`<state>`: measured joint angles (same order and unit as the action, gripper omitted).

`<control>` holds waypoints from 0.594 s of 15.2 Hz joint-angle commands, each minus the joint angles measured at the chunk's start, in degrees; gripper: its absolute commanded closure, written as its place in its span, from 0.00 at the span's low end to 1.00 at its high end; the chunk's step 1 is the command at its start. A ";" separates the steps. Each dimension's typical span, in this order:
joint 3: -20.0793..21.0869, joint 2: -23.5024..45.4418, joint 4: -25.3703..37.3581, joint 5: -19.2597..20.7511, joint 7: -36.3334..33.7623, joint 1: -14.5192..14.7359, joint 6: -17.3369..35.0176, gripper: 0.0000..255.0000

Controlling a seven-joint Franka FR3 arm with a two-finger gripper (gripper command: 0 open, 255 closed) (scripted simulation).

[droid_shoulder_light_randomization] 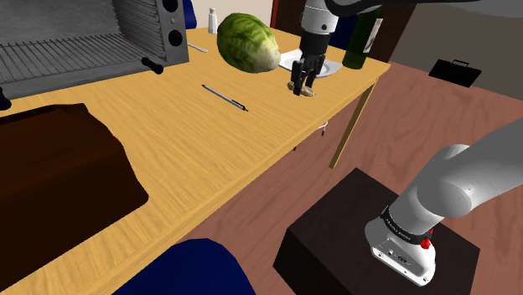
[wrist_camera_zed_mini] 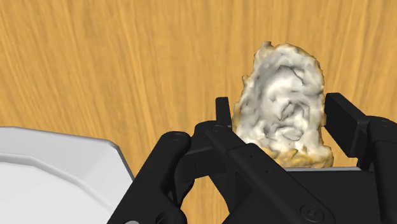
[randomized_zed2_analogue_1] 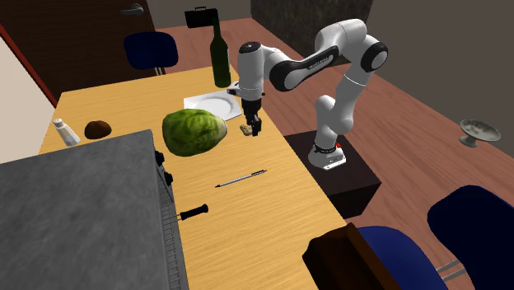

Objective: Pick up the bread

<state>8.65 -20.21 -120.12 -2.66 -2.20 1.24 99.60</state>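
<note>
A pale, crusty lump of bread [wrist_camera_zed_mini: 283,95] sits between the robot's black jaws, one finger to each side, at the wooden counter [wrist_camera_zed_mini: 127,63]; whether they are pinching it yet cannot be told. In the shoulder view the bread is at the jaws' tips at the far right corner of the counter. Whether it has cleared the surface or rests on it cannot be told.

Just beside it, on the far side in the shoulder view, lies a white plate [droid_shoulder_light_randomization: 287,59]. A dark bottle [droid_shoulder_light_randomization: 360,42] stands beyond the plate at the counter's far edge. A large green head of lettuce [droid_shoulder_light_randomization: 248,42] lies to the shoulder view's left of the jaws, near but apart from them. A pen [droid_shoulder_light_randomization: 225,97] lies nearer the camera, well apart from the bread, and a grey oven [droid_shoulder_light_randomization: 92,33] takes up the far left.

The white arm [randomized_zed2_analogue_1: 272,62] reaches over from its dark stand [droid_shoulder_light_randomization: 327,226] beside the counter and comes straight down on the bread.

By the look of it, the reach is about done, but how far the grasp has got is unclear. What is left is any closing the jaws still have to do on the bread and then whatever remains of a plain lift clear of the counter, and the crumbly, uneven piece may slip if the pinch is shallow.
</note>
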 commanded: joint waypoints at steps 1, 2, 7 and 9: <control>-0.02 0.08 1.16 0.02 -0.02 -0.02 -1.13 1.00; -0.04 0.15 1.99 0.04 -0.03 -0.03 -1.89 1.00; -0.13 0.61 6.29 0.16 -0.08 -0.10 -5.73 1.00; -0.15 0.89 8.10 0.21 -0.11 -0.13 -7.26 1.00</control>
<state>8.56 -19.36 -112.77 -2.49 -2.37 1.14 93.06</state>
